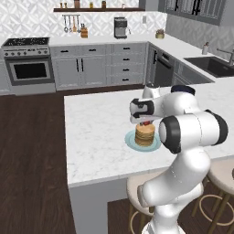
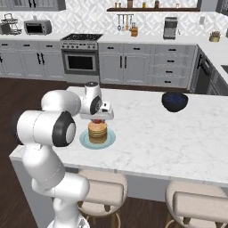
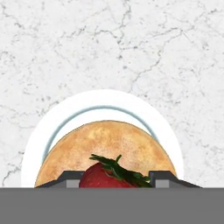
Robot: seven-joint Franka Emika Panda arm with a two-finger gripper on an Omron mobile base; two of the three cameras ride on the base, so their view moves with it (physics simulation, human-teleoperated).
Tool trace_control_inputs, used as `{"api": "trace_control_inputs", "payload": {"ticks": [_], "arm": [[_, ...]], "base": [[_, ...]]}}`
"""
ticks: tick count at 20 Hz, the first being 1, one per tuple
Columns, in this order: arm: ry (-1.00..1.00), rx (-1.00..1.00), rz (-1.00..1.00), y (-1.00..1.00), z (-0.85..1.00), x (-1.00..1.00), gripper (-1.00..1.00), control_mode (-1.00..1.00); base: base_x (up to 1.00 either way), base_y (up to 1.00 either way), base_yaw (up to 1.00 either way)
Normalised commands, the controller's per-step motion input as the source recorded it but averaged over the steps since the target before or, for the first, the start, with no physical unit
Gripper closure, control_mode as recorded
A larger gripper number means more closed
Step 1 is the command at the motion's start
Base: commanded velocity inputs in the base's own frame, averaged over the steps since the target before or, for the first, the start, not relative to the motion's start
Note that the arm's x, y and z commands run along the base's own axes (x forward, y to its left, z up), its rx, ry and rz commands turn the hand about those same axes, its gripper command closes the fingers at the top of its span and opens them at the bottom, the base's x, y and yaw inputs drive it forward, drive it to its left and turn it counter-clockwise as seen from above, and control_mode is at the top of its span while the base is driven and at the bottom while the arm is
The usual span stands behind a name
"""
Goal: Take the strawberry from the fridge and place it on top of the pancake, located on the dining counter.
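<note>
Red and leaf-capped, the small roundish strawberry [image 3: 109, 175] sits pinched between the two dark finger tips of the white arm's end effector [image 3: 114, 178], which is closed on the fruit and points straight down. Directly beneath it, in the hand view, lies the tan-brown round pancake stack [image 3: 107, 144] on its pale blue plate [image 3: 100, 105], the fruit roughly over the stack's middle, so the coming move looks like a short descent and release. Beyond stretches the white speckled stone table [image 1: 96, 123] of the dining island.
</note>
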Motion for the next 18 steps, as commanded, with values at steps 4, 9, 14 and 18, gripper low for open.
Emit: {"api": "trace_control_inputs", "payload": {"ticks": [4,9,14,18], "arm": [[0.0,-0.01,0.02,0.0,-0.06,0.06,1.0,-1.0],[0.02,0.0,0.01,0.0,-0.05,0.0,1.0,-1.0],[0.04,0.0,0.0,0.0,-0.07,0.0,-1.0,-1.0],[0.0,0.0,0.0,0.0,0.0,0.0,-1.0,-1.0]], "base": [[0.0,0.0,0.0],[0.0,0.0,0.0],[0.0,0.0,0.0],[0.0,0.0,0.0]]}}
